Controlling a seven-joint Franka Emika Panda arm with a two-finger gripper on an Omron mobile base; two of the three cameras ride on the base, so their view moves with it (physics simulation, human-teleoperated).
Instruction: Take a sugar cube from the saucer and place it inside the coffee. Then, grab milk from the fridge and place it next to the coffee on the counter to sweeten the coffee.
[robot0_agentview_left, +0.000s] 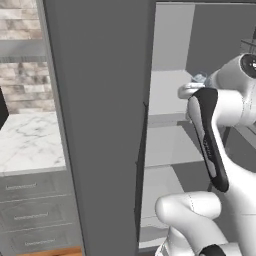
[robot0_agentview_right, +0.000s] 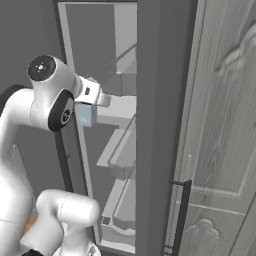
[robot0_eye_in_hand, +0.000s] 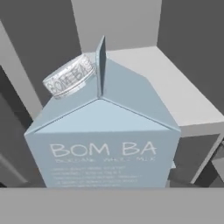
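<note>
Inside the open fridge (robot0_agentview_right: 125, 60), my tool (robot0_agentview_right: 89, 112) sits at the edge of a pale shelf (robot0_eye_in_hand: 175, 87) with the milk (robot0_eye_in_hand: 103, 144) right in front of it, the carton's gabled top and round cap pointing toward 12 o'clock in the hand view. My tool looks closed on the milk, the blue carton just below my wrist. The marble surface (robot0_agentview_left: 27, 140) lies off at 9 o'clock of the fridge.

Matt cardboard milk (robot0_eye_in_hand: 103, 135), veined marble counter (robot0_agentview_left: 27, 142), smooth fridge (robot0_agentview_left: 105, 125)
</note>
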